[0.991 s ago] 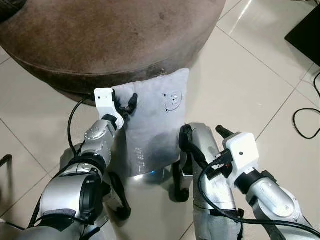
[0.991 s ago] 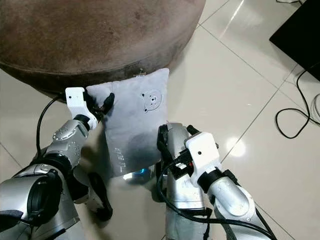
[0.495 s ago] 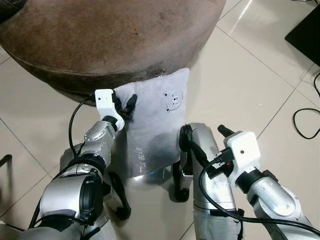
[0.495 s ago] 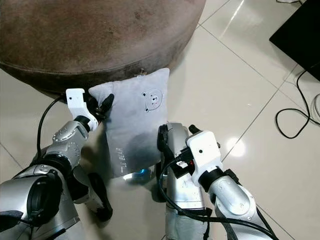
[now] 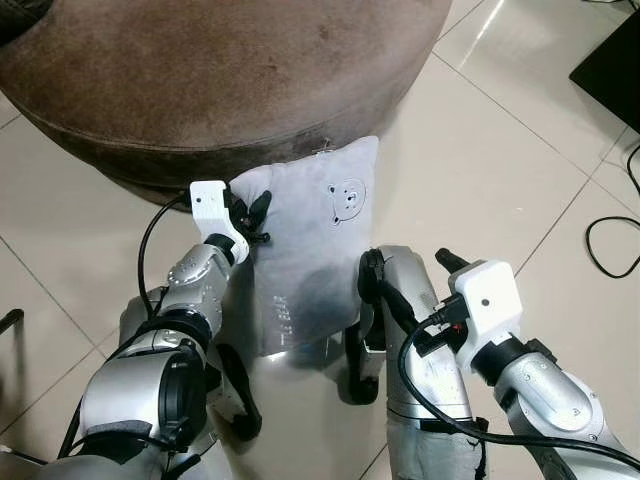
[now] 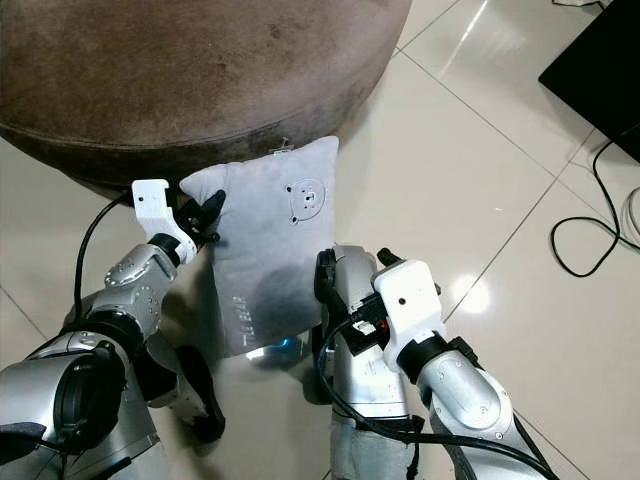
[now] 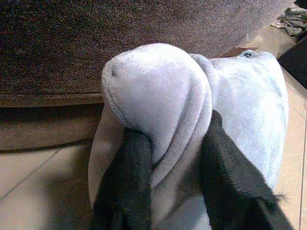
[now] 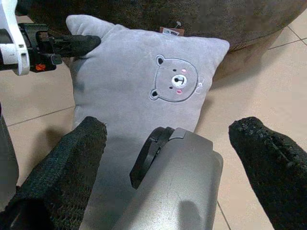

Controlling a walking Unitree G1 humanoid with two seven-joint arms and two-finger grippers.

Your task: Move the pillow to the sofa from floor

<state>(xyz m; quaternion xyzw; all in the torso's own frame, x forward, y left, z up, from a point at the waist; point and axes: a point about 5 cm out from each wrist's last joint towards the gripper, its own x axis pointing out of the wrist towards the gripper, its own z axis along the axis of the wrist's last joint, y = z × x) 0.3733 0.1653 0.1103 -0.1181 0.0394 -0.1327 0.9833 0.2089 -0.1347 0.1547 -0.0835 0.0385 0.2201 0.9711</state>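
Note:
A grey pillow (image 5: 310, 250) with a small bear face stands on the tiled floor and leans against the brown sofa (image 5: 220, 70). My left gripper (image 5: 255, 213) is shut on the pillow's upper left corner. In the left wrist view the pinched corner (image 7: 158, 91) bulges between the two black fingers (image 7: 129, 167). My right gripper (image 8: 170, 136) hangs open to the right of the pillow, above my silver leg (image 5: 410, 310), with nothing between its fingers (image 8: 81, 153).
The sofa's rounded edge is directly behind the pillow. A black cable (image 5: 610, 240) lies on the tiles at the right. A flat black object (image 5: 615, 65) lies at the upper right. A dark bar end (image 5: 8, 322) shows at the left edge.
My left gripper has hardly moved with the pillow's corner in it, and the pillow's left edge has moved a little. The right arm has hardly moved.

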